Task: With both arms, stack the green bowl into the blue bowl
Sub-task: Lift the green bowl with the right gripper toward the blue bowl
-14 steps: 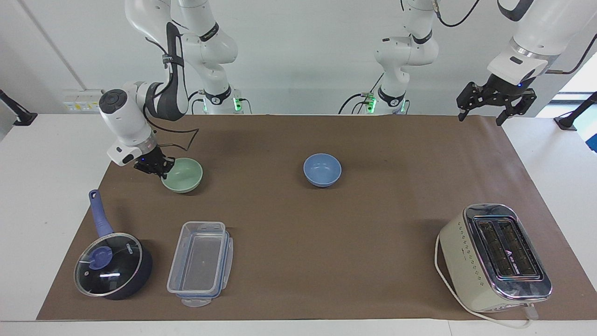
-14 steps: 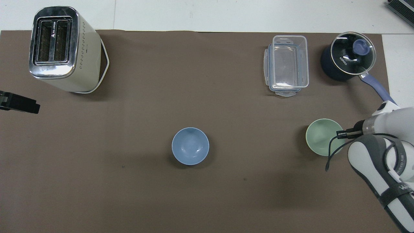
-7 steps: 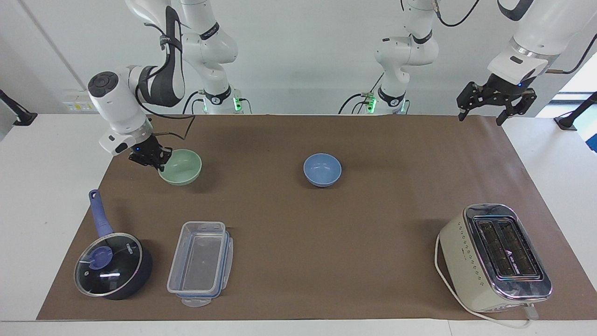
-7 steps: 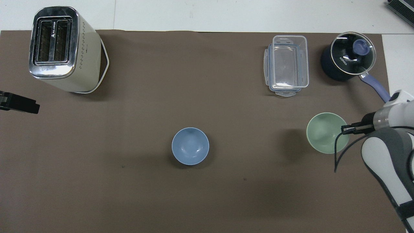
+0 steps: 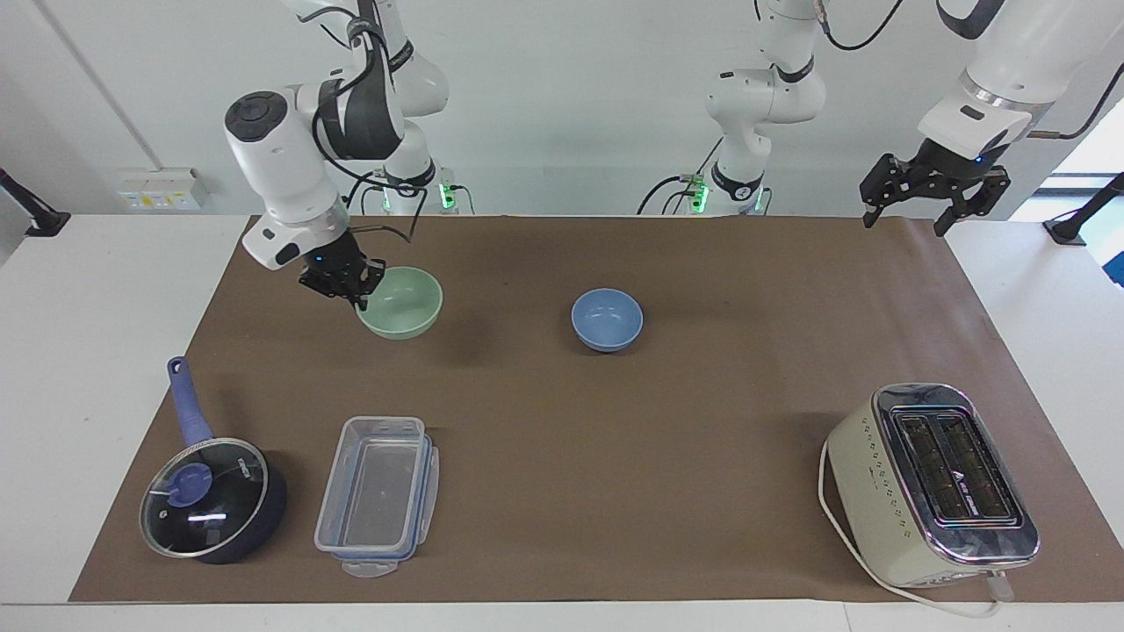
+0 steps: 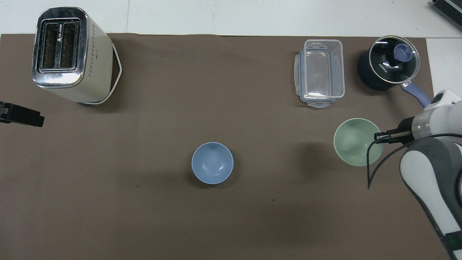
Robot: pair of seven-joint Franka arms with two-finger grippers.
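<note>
The pale mint-green bowl (image 5: 402, 303) hangs in the air above the brown mat, held by its rim; it also shows in the overhead view (image 6: 356, 142). My right gripper (image 5: 353, 292) is shut on the rim at the side toward the right arm's end of the table; its tip shows in the overhead view (image 6: 379, 136). The periwinkle-blue bowl (image 5: 607, 319) stands upright near the middle of the mat, also in the overhead view (image 6: 212, 163). My left gripper (image 5: 907, 215) waits open, high over the mat's edge at the left arm's end; its tip shows in the overhead view (image 6: 21, 118).
A dark blue lidded saucepan (image 5: 213, 498) and a clear plastic container (image 5: 378, 495) stand farther from the robots at the right arm's end. A cream toaster (image 5: 935, 485) stands farther from the robots at the left arm's end.
My right gripper has lifted the green bowl off the mat and carried it toward the blue bowl. The left arm has not moved.
</note>
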